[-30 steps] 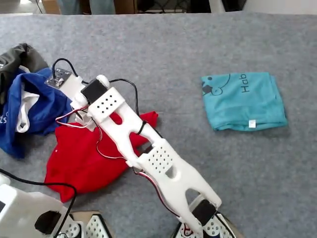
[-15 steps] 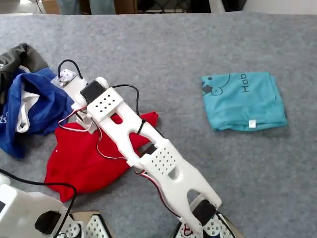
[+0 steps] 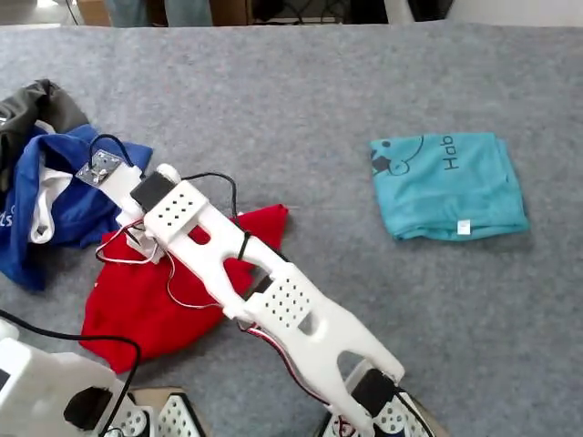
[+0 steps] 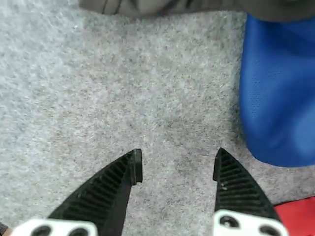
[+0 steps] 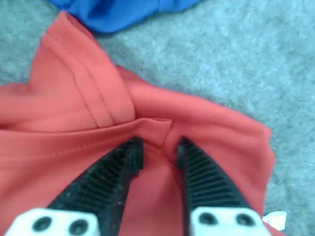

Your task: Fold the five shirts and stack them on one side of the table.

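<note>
A red shirt (image 3: 137,300) lies crumpled at the front left of the grey table. My right arm (image 3: 273,291) stretches across it from the front edge. My right gripper (image 5: 157,145) is closing on a raised fold of the red shirt (image 5: 74,113). Left of it, a blue shirt (image 3: 73,196) is heaped together with a dark grey one (image 3: 32,105). A teal shirt (image 3: 446,187) lies folded at the right. My left gripper (image 4: 177,164) hangs open over bare table, beside the blue shirt (image 4: 280,88), nothing between its fingers.
The left arm's base (image 3: 46,391) sits at the front left corner with a black cable. Bare grey table (image 3: 301,100) spreads across the middle and back. The dark shirt (image 4: 162,6) lies just beyond the left gripper.
My right arm has lowered its gripper onto the red shirt.
</note>
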